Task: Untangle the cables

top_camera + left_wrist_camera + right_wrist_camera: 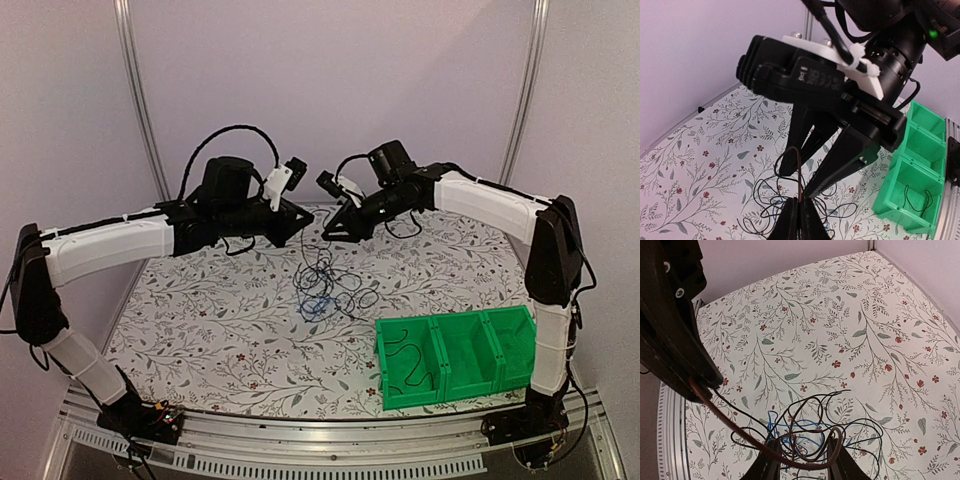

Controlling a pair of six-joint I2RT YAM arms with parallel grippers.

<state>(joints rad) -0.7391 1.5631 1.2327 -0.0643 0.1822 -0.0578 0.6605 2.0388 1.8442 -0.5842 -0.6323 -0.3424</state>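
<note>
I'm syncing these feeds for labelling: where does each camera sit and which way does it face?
Top external: above and behind the bases, looking down and forward over the table; both arms show, with the left hand and right hand.
Left wrist: on the left arm, looking down past its own shut fingers at the right hand.
Right wrist: on the right arm, looking down between its own fingers; the left hand at left.
Shared: all three see the cables; top and left wrist see the green bin.
</note>
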